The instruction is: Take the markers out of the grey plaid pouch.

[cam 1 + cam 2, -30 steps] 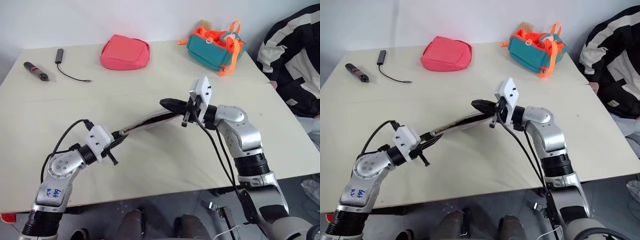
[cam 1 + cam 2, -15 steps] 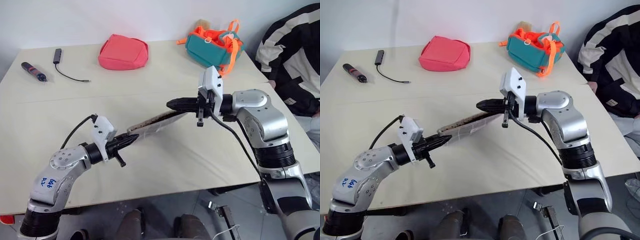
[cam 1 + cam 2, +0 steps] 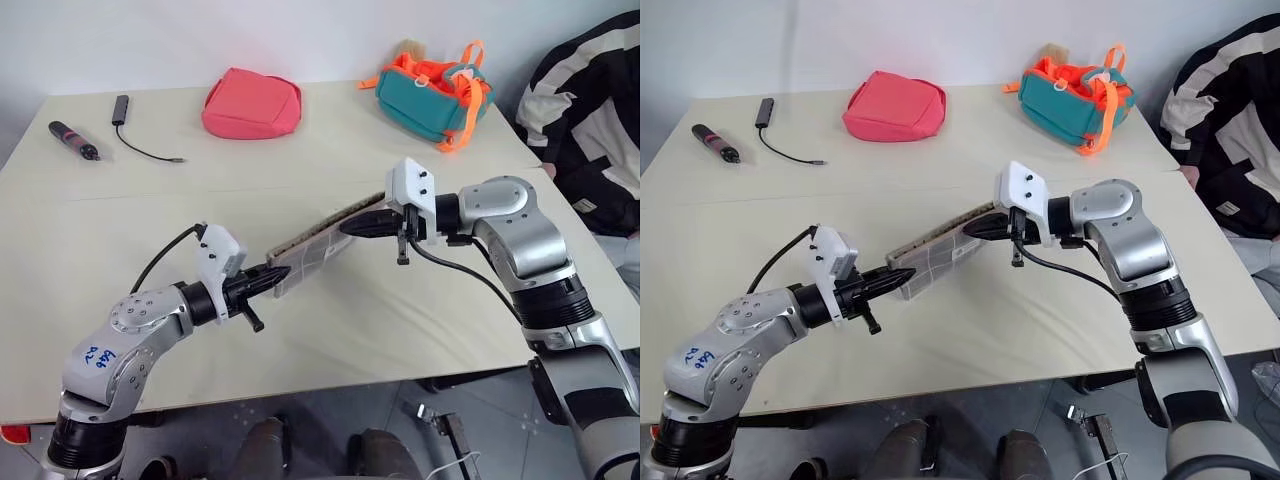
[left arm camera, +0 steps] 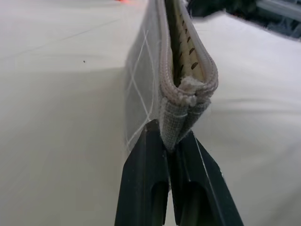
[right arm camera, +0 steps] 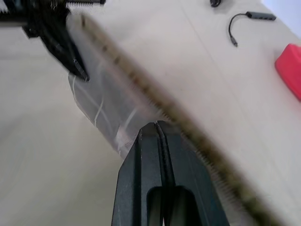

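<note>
- Hanging above the middle of the pale table (image 3: 330, 320), the grey plaid pouch (image 3: 312, 247) is stretched between the two grippers, with its zip edge turned up and its far end higher than its near end.
- In the left wrist view the zip edge stands a little apart at the corner, and I cannot tell what is inside; the markers are not visible to me.
- The left gripper (image 3: 277, 275) is closed on the near, lower corner of the pouch; its fingers (image 4: 146, 179) pinch the fabric seam.
- The right gripper (image 3: 352, 226) is closed on the far, upper end, its black fingers (image 5: 160, 155) pressed together on the cloth just under the zip line.
- Compared with one second ago, the pouch looks more tilted toward the camera, so its grid side is now visible, and both grips are unchanged.
- The left forearm has rolled and now comes from the lower left, pointing forward and to the right, nearly level.
- The right wrist has turned so that its gripper points to the left and slightly down; the elbow stands out to the right.
- Farther back on the table lie a pink-red pouch (image 3: 251, 104), a teal-and-orange bag (image 3: 432, 93), a dark pen-like tool (image 3: 73, 141) and a black cable (image 3: 135, 140).
- A person in a black and white jacket (image 3: 585, 120) sits at the right edge.
</note>
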### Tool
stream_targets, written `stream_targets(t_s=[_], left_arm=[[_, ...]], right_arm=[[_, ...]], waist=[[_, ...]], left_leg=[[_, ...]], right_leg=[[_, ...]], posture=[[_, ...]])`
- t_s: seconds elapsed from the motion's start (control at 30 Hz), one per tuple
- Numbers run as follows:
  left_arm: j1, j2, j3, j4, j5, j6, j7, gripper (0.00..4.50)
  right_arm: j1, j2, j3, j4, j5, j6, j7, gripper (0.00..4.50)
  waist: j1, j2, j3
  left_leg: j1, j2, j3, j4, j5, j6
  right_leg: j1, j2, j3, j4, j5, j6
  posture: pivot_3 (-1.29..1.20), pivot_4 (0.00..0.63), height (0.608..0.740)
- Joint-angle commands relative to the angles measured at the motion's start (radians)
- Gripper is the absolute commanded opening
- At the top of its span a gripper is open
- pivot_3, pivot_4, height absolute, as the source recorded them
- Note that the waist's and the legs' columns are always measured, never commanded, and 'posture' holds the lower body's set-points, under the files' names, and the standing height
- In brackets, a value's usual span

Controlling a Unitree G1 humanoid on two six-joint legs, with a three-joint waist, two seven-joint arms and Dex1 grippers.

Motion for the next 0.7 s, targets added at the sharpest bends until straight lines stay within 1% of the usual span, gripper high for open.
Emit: stream_targets(t_s=[0.03,0.07,0.13,0.23,0.37,0.5,0.6,0.67,0.7], left_arm=[[0.0,0.011,0.001,-0.019,0.016,-0.036,-0.015,0.0],[0.0,0.016,-0.002,-0.018,0.022,-0.038,-0.02,0.0],[-0.028,0.043,0.01,-0.018,0.005,-0.015,-0.043,0.0],[-0.106,0.063,0.062,-0.005,-0.077,0.067,-0.057,0.0],[-0.132,0.086,0.058,-0.008,-0.113,0.12,-0.076,0.0],[-0.135,0.097,0.039,-0.017,-0.104,0.126,-0.084,0.0],[-0.133,0.089,0.042,-0.017,-0.105,0.131,-0.078,0.0],[-0.152,0.058,0.061,-0.016,-0.158,0.173,-0.06,0.0],[-0.163,0.046,0.066,-0.017,-0.188,0.196,-0.056,0.0]], right_arm=[[-0.039,-0.003,-0.083,-0.097,0.148,0.138,0.037,0.03],[-0.046,-0.001,-0.094,-0.108,0.178,0.177,0.036,0.03],[-0.056,-0.01,-0.077,-0.101,0.141,0.144,0.029,0.03],[-0.045,-0.06,-0.004,-0.042,-0.001,-0.009,0.05,0.03],[-0.059,-0.051,-0.007,-0.005,-0.002,-0.026,0.065,0.03],[-0.047,-0.055,0.005,0.006,-0.033,-0.063,0.079,0.03],[-0.047,-0.058,0.006,0.008,-0.045,-0.073,0.091,0.03],[-0.039,-0.089,0.037,0.013,-0.097,-0.133,0.122,0.03],[-0.04,-0.103,0.046,-0.003,-0.095,-0.114,0.148,0.03]], waist=[[0.001,0.0,0.0],[0.002,0.0,0.0],[0.001,0.0,0.0],[0.006,0.0,0.0],[0.0,0.0,0.0],[-0.001,0.0,0.0],[0.0,0.0,0.0],[0.0,0.0,0.0],[0.003,0.0,0.0]], left_leg=[[0.0,0.0,0.0,0.0,0.0,0.0],[-0.001,0.0,0.0,0.0,0.0,0.0],[-0.001,0.0,-0.001,0.0,0.0,0.0],[-0.001,0.0,-0.001,0.0,0.0,0.0],[-0.001,0.0,0.0,0.0,-0.001,0.0],[-0.001,0.001,0.001,0.0,-0.001,0.0],[-0.002,0.001,0.001,0.0,-0.001,0.0],[-0.002,0.001,0.001,0.001,-0.001,0.0],[-0.002,0.001,0.001,0.001,-0.001,0.0]], right_leg=[[0.0,0.0,0.0,0.0,0.0,0.0],[0.0,0.0,0.0,0.0,0.0,0.0],[0.0,0.0,0.0,0.0,0.0,0.0],[0.0,0.0,-0.001,0.0,0.0,0.0],[0.0,0.0,0.0,-0.002,0.001,0.001],[-0.001,0.002,0.001,-0.004,0.001,0.001],[-0.001,0.002,0.001,-0.005,0.001,0.001],[0.0,0.002,0.001,-0.005,0.002,0.001],[0.0,0.002,0.001,-0.005,0.002,0.001]], posture=[[0.0,0.15,0.74],[0.0,0.15,0.74],[0.0,0.15,0.74],[0.0,0.15,0.74],[0.0,0.15,0.74],[0.0,0.15,0.74],[0.0,0.15,0.74],[0.0,0.15,0.74],[0.0,0.15,0.74]])
